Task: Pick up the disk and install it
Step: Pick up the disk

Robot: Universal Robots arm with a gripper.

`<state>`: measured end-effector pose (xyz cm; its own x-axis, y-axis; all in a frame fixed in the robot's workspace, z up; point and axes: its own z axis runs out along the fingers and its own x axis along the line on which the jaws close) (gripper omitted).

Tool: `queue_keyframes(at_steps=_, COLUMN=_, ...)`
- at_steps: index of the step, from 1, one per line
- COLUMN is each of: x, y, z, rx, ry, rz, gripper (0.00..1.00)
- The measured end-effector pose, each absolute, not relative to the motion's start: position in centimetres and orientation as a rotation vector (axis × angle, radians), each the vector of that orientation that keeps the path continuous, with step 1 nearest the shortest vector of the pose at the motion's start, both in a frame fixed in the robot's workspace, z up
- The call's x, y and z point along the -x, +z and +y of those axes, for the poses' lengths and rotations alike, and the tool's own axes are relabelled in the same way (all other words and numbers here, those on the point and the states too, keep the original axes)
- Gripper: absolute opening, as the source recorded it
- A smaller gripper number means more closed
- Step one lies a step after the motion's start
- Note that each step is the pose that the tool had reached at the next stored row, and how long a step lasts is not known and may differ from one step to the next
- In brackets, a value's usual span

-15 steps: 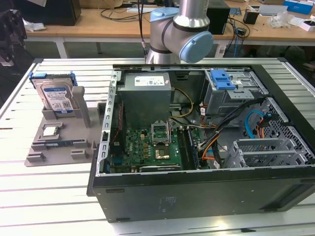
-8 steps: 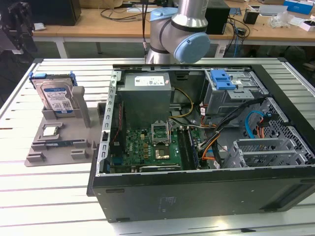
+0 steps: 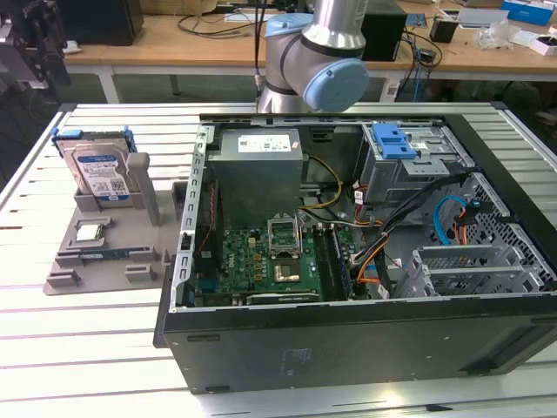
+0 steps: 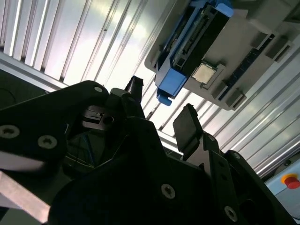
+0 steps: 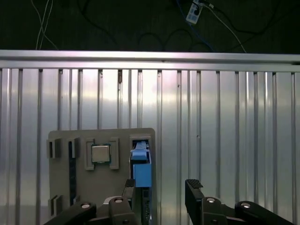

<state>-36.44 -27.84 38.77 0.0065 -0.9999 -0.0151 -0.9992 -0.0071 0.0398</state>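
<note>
Ribbed aluminium slats form the desk (image 3: 87, 348), with wooden benches and loose cables behind it at twelve o'clock in the exterior view. An open computer case (image 3: 348, 348) lies on its side on the slats, showing its motherboard (image 3: 265, 261) and a metal drive cage topped by a blue latch piece (image 3: 393, 141) at about one o'clock inside the case. The robot arm (image 3: 318, 52) rises at the case's twelve o'clock.

At nine o'clock of the case sits a grey fixture (image 3: 104, 257). The disk (image 3: 97, 170) stands upright on edge in a slot at the fixture's twelve o'clock end, with its blue-and-white label facing the camera and the blue bracket framing it. A small square silver chip (image 3: 90, 232) lies flat in a recess at six o'clock of the disk.

In the first wrist view the fingers (image 5: 193, 188) are spread apart with nothing held between them. The disk (image 5: 141, 165) appears edge-on as a blue strip in the fixture (image 5: 65, 187) beyond them, beside the chip (image 5: 100, 153). In the second wrist view the black fingers (image 4: 187, 125) are likewise parted and empty. They are clear of the disk (image 4: 180, 61), which sits in its slot next to the chip (image 4: 204, 74).
</note>
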Motion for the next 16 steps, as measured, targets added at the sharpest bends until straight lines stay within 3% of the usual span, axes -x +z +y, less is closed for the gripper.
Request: queue_keyframes(at_steps=16, x=36.4, y=37.2, z=-26.1, rx=-2.211, ry=-0.05, rz=-2.197, gripper=0.54)
